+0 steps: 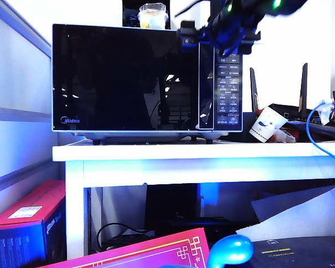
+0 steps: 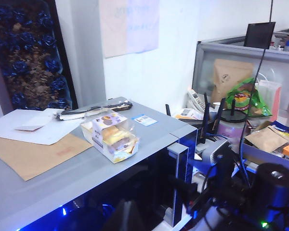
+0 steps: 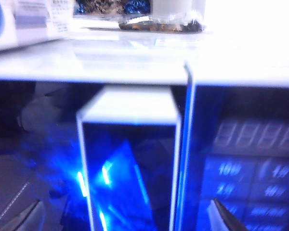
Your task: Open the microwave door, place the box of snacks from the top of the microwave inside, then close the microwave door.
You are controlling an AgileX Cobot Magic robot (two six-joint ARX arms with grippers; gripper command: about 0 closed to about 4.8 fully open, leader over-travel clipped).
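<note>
The black microwave (image 1: 148, 78) stands on a white table (image 1: 201, 152) with its glossy door (image 1: 125, 78) shut. The box of snacks (image 1: 152, 15), a clear tub with pale yellow contents, rests on the microwave's grey top (image 2: 111, 135). My right gripper (image 1: 196, 38) hangs at the top of the vertical handle strip (image 1: 206, 84). In the right wrist view it (image 3: 125, 216) is open, with one finger (image 3: 24, 216) on each side of the handle (image 3: 130, 125). My left gripper (image 2: 127, 219) is outside the exterior view.
A brown envelope (image 2: 33, 154) and white papers share the microwave top; a dark-framed panel of blue flowers stands upright behind it. Right of the microwave are a white paper cup (image 1: 266, 124), a router with antennas (image 1: 304, 106) and a blue cable. A red box (image 1: 28, 215) sits below the table.
</note>
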